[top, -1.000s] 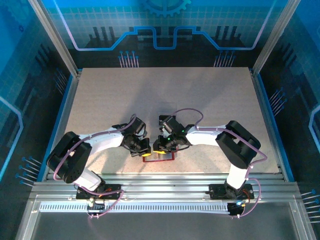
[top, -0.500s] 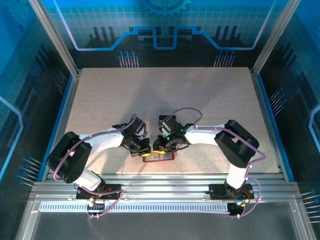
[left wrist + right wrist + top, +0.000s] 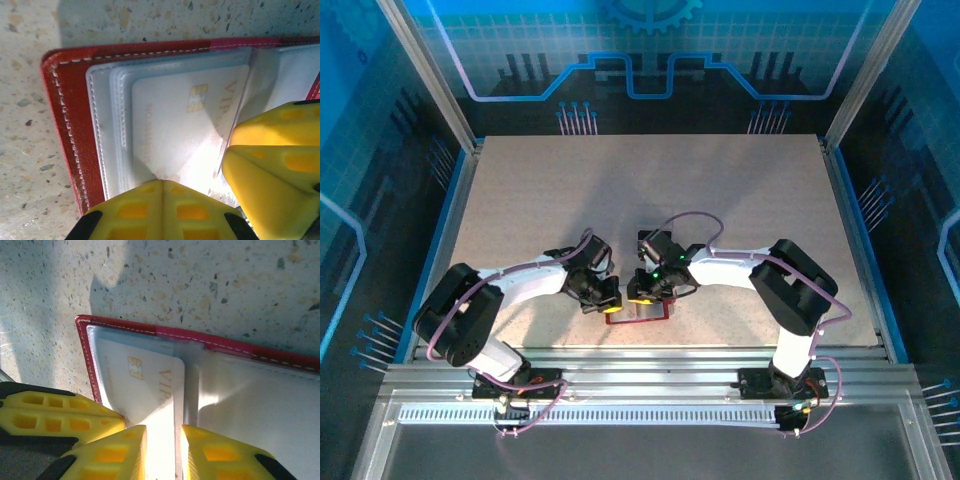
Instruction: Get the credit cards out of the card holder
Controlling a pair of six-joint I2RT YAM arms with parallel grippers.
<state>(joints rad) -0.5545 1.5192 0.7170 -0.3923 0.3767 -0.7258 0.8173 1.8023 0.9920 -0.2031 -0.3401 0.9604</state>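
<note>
**Table** [image 3: 650, 190], one. Pale speckled top across the middle of the overhead frame.

**Arms**, two. The left arm [image 3: 520, 285] and the right arm [image 3: 740, 268] both reached inward and met at lower centre.

**Card holder** [image 3: 650, 320], one. It was dark red with white stitching and lay open, inside up, at lower centre of the overhead frame under both wrists. Its long axis ran left to right there. In the right wrist view its fold ran top to bottom.

**Grippers**, two, with yellow fingers.
- The left gripper [image 3: 162, 192] was at the bottom edge of its view. Its jaws were closed tight together with nothing between them, the tips down on the pale pockets.
- The right gripper [image 3: 162, 440] was at the bottom of its view. Its jaws stood a narrow gap apart, and the card's face lay flat across that gap.

**Credit card** [image 3: 145, 385], one seen. It was pale, with a gold chip and "VIP" lettering, and sat in the holder's left pocket. Its long axis ran top to bottom, chip end toward the upper frame.
</note>
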